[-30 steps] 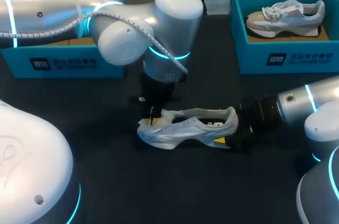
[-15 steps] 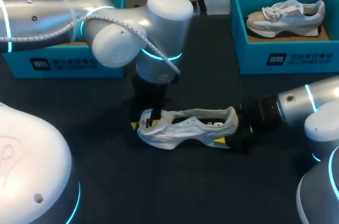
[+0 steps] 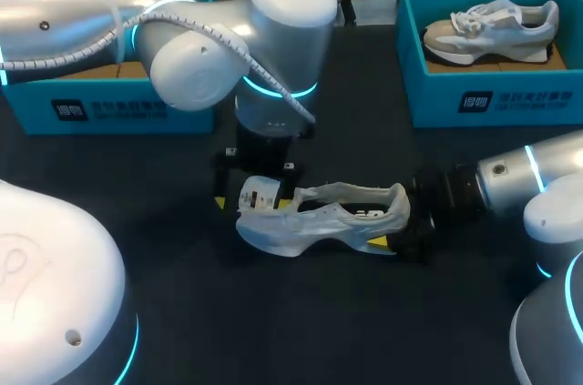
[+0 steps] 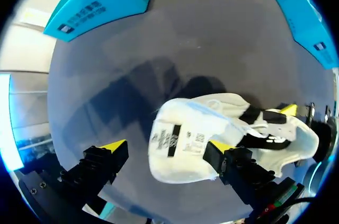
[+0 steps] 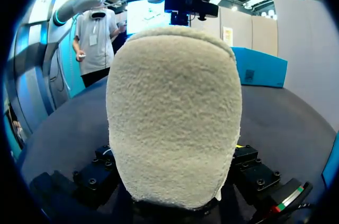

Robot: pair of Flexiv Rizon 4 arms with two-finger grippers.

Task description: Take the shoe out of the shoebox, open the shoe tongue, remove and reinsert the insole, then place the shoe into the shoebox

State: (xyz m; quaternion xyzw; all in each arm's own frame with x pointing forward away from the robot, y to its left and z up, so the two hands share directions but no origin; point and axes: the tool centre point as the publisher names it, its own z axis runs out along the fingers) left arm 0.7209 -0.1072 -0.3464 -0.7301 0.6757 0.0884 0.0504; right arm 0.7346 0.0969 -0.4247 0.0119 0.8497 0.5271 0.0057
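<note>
Shoe [image 3: 319, 219] is out of the shoebox [image 3: 109, 110] and standing on its sole mid-tabletop [image 3: 273, 321], so step one is done. My right tool [image 3: 393, 226] is clamped on the fleecy heel, a finger on each side. My left tool [image 4: 167, 146] hangs over the front end, spread wide and holding nothing. The tongue [image 4: 180, 139] is flipped forward, label up, between its fingers. I can't see inside, but the insole looks untouched. Left to do: pull the insole, refit it, then box the shoe.
</note>
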